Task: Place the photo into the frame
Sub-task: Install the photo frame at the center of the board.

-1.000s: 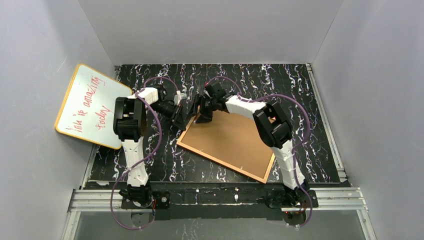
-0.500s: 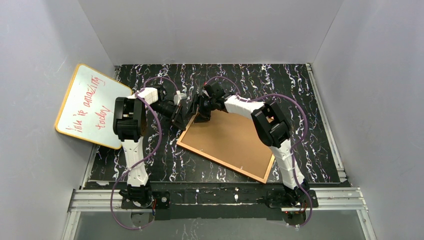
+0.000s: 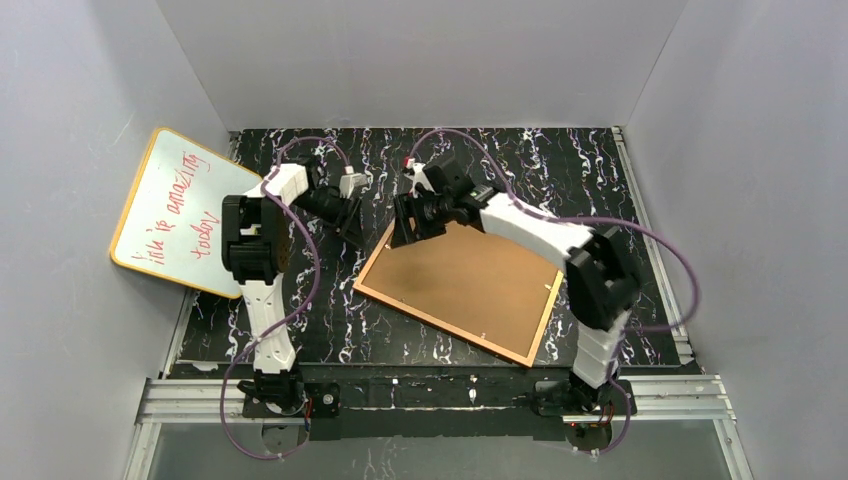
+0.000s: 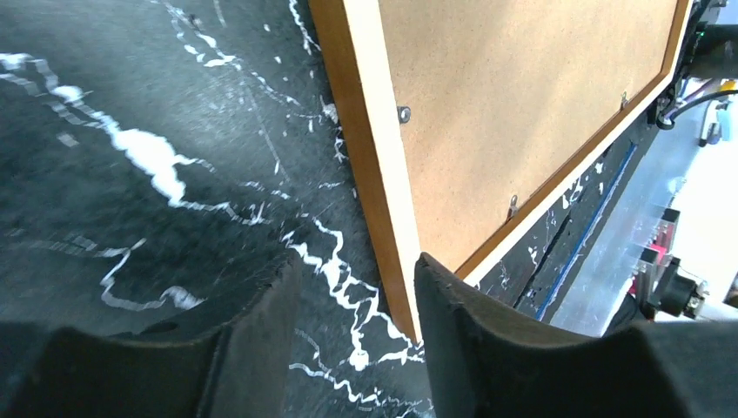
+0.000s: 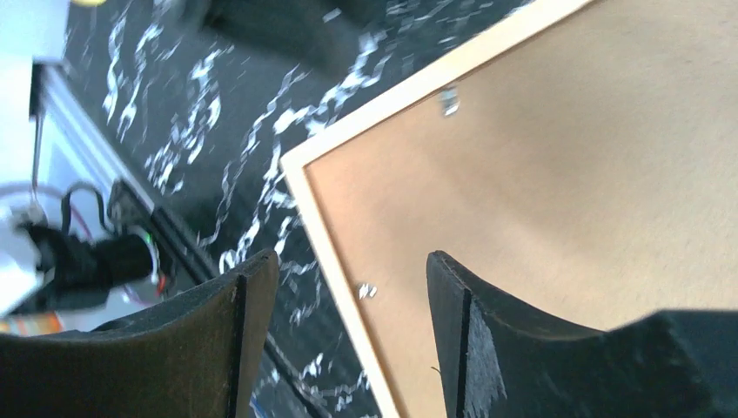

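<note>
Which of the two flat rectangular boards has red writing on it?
The yellow-edged whiteboard leaning at the far left. The orange-brown wooden frame lying flat in the middle shows only a plain brown board back.

The only writing that can be read stands on the yellow-edged whiteboard (image 3: 185, 215) at the middle left of the top view. It is red marker handwriting in two lines, turned sideways so that it runs from lower left to upper right. The longer line reads "life is amazing", its first word less certain, and the shorter line reads "today".
</note>
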Available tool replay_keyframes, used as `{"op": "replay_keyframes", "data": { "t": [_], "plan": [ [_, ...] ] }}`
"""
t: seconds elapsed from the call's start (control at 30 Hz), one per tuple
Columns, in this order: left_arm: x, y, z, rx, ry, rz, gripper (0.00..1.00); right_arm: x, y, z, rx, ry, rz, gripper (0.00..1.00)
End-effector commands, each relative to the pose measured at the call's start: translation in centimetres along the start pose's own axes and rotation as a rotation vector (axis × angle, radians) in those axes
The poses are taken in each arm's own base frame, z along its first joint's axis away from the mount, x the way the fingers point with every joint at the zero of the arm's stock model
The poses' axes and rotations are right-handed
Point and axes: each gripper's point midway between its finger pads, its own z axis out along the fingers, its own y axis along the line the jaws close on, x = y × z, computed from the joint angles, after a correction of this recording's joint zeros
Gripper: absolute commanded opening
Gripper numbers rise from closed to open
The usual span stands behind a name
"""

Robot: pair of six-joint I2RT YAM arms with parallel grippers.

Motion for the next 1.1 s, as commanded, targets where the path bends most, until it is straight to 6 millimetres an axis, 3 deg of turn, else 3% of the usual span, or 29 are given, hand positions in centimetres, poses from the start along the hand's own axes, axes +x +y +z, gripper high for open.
{"op": "replay_keyframes", "data": {
  "t": [0.0,0.2,0.37,0.53,0.63,0.9,0.97,1.07],
  "plan": [
    [-1.4,-2.5,-4.5,-0.040,-0.041,0.111,0.54,5.4,3.0,-3.8,0.014,0.046,-0.297,0.70],
    [-0.2,-3.7,-5.5,-0.049,-0.007,0.171,0.70,12.3,2.7,-3.5,0.104,0.186,-0.430,0.62],
    [1.0,-4.3,-5.8,-0.060,0.012,0.195,0.74,15.3,2.5,-2.7,0.160,0.254,-0.520,0.61],
    [1.5,-4.7,-5.9,-0.068,0.010,0.194,0.74,16.0,1.6,-1.9,0.211,0.269,-0.558,0.59],
    [1.6,-4.8,-6.0,-0.071,0.010,0.194,0.82,16.2,1.2,-1.4,0.229,0.270,-0.569,0.58],
    [1.7,-5.0,-6.2,-0.077,0.005,0.191,0.88,17.6,-0.1,-0.4,0.268,0.293,-0.591,0.56],
    [1.6,-5.0,-6.2,-0.078,0.002,0.191,0.97,17.8,-0.1,-0.2,0.270,0.294,-0.594,0.51],
    [1.6,-5.1,-6.3,-0.089,-0.002,0.194,0.98,17.8,0.0,0.0,0.280,0.290,-0.606,0.43]
  ]
}}
